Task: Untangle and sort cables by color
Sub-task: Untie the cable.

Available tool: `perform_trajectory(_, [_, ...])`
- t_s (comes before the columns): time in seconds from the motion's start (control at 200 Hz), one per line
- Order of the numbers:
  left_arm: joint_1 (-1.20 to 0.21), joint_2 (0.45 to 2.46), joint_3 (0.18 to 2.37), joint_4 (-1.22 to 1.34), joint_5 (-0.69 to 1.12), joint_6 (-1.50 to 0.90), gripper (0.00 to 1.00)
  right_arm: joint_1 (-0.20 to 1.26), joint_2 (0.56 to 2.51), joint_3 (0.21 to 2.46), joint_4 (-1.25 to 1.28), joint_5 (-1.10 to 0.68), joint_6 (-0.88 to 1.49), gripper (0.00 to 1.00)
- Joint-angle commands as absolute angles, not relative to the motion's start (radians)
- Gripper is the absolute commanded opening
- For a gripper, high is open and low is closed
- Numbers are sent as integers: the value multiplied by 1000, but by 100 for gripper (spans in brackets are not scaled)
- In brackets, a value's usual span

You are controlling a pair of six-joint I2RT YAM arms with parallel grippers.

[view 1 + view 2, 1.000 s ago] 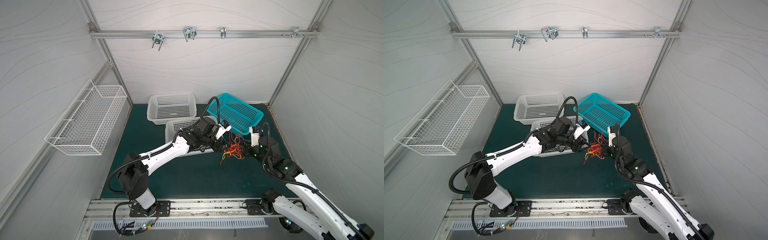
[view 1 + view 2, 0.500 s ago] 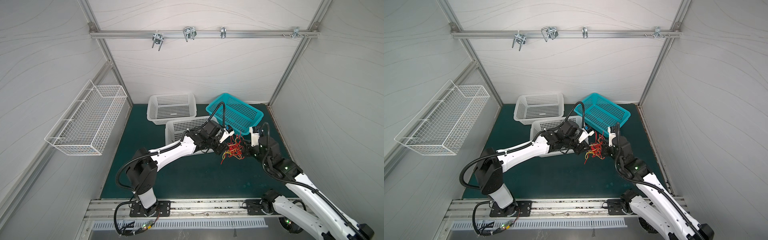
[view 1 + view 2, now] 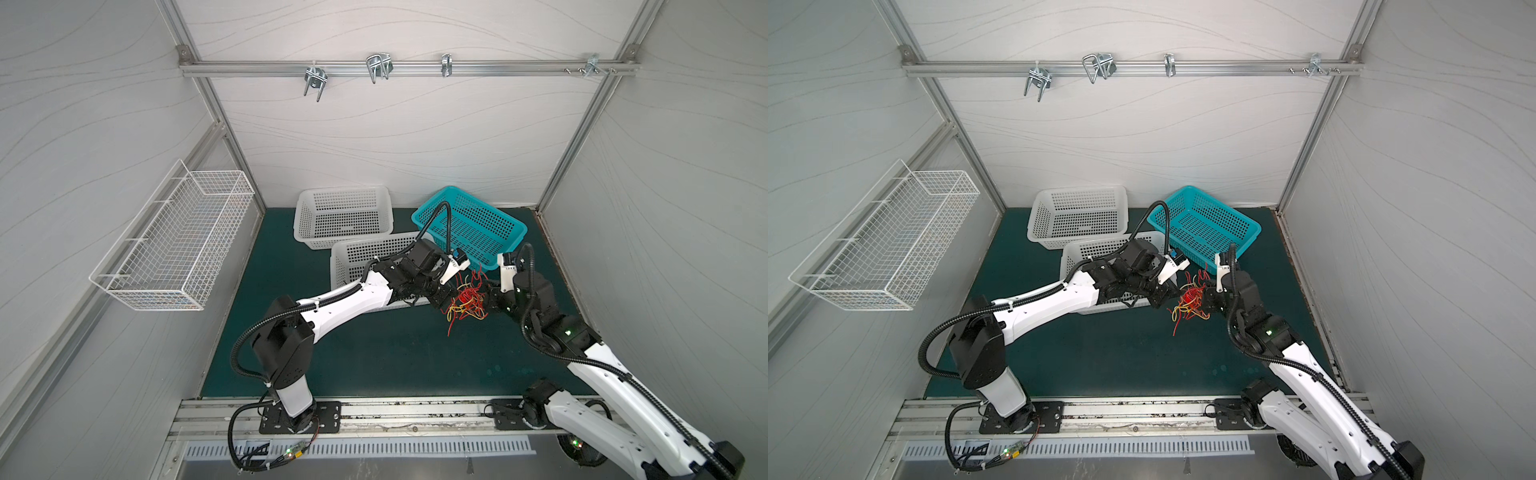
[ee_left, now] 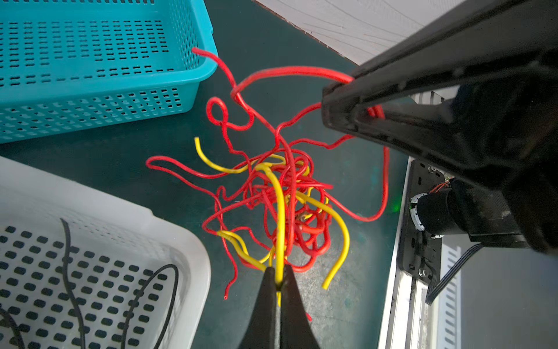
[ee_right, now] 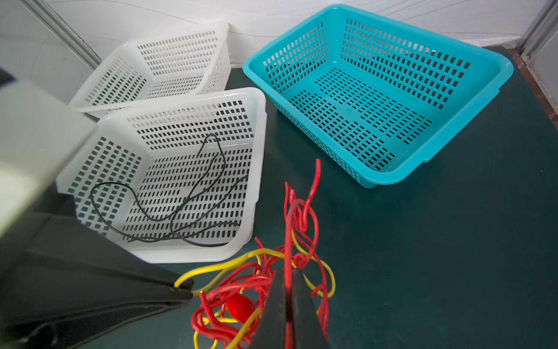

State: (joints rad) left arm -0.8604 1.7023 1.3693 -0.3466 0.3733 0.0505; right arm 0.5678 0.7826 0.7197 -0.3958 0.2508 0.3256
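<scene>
Left wrist view is showing the left jaws pressed together on a yellow cable (image 4: 280, 211), which is running straight out from their tips into the knot of red and yellow cables (image 4: 280, 196). On the far side of that knot, the right jaws are clamping shut on a red cable (image 4: 287, 71). The right wrist view is confirming this, with the red strand (image 5: 288, 241) rising from between the closed tips.

In both top views the knot (image 3: 465, 303) (image 3: 1190, 301) is hanging between the two arms, just in front of the baskets, with loose ends trailing down toward the green counter (image 5: 422, 241). Whether those ends are touching it is hard to tell.

A black cable (image 5: 181, 205) is already lying in the nearer white basket (image 5: 258, 169). The farther white basket (image 5: 181, 45) and the teal basket (image 5: 392, 45) are looking empty.

The coming move is probably turning on this line-up. Each arm is holding one colour on opposite sides of the knot, so drawing them apart along that line should slide the yellow strand free. The left arm is sitting nearer the white baskets and the right arm nearer the teal one. The red loops are wrapping tightly around the yellow, so a quick pull may tighten the knot.
</scene>
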Motion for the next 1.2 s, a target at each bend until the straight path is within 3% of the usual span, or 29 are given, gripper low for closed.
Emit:
perform_trajectory(0.0, [-866, 1691, 1419, -292, 384, 49, 0, 549, 811, 695, -368, 276, 362, 0])
perform_trajectory(0.305, [-866, 1598, 1458, -187, 428, -1, 0, 458, 958, 574, -284, 255, 581, 0])
perform_trajectory(0.5, [-865, 1524, 1472, -178, 357, 3, 0, 441, 993, 545, -323, 312, 657, 0])
perform_trajectory(1.015, [-819, 1390, 1506, -339, -242, 122, 0, 344, 919, 486, -402, 348, 715, 0])
perform_trajectory(1.196, [-733, 1333, 1462, -343, -289, 74, 0, 325, 901, 492, -438, 354, 706, 0])
